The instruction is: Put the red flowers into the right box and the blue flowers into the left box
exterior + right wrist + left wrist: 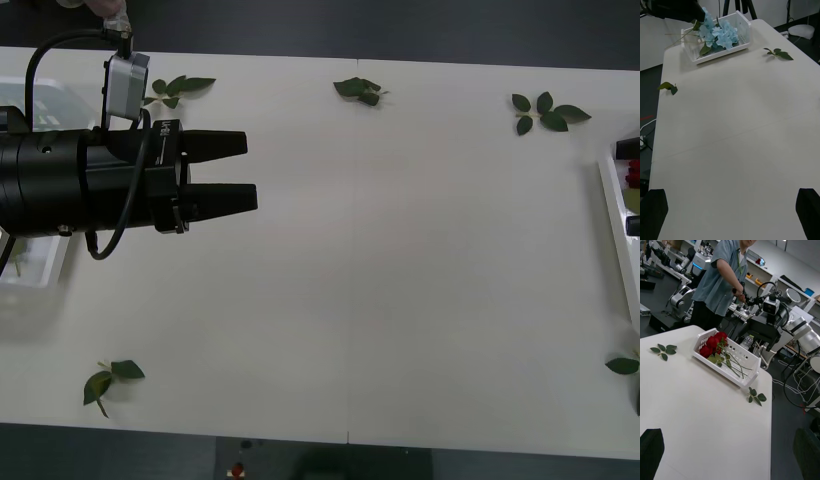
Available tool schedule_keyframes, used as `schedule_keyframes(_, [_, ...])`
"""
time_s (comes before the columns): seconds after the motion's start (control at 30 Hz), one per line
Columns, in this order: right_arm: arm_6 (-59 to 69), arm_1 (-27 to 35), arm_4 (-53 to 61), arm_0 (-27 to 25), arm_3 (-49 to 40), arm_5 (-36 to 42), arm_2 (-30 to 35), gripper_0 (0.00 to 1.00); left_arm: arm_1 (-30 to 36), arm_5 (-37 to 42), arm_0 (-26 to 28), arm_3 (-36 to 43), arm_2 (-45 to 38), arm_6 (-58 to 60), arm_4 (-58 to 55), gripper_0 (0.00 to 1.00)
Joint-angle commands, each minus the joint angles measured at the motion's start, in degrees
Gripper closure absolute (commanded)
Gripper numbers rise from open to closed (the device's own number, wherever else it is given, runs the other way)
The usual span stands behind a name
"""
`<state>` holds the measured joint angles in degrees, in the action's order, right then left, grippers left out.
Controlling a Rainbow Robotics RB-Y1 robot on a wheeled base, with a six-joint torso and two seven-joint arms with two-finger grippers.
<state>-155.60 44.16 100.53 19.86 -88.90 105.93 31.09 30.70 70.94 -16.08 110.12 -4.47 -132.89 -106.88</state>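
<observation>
The blue flowers [717,32] lie in the left box [743,22], a white slotted bin at the table's far end in the right wrist view. In the front view that left box [40,105] is partly behind my left arm. The red flowers [713,343] lie in the right box [748,378], whose rim [615,205] shows at the front view's right edge. My left gripper [250,170] hangs open and holding nothing over the table beside the left box. My right gripper [730,204] is open too, with bare table between its fingers [655,212].
Loose green leaf sprigs lie along the far edge [180,88] [360,90] [545,112], near the front left [110,380] and at the front right edge [622,365]. The white tabletop [400,280] lies between the two boxes.
</observation>
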Motion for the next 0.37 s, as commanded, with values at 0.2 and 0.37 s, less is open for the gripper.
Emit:
schedule_keyframes(0.2, [0.6, 2.0, 0.0, 2.1, -1.9, 0.4, 0.8, 0.00, 1.9, 0.4, 0.5, 0.9, 0.6, -1.4, -0.5, 0.00])
schedule_keyframes(0.37, [0.6, 2.0, 0.0, 2.1, -1.9, 0.4, 0.8, 0.00, 1.9, 0.4, 0.5, 0.9, 0.6, -1.4, -0.5, 0.00])
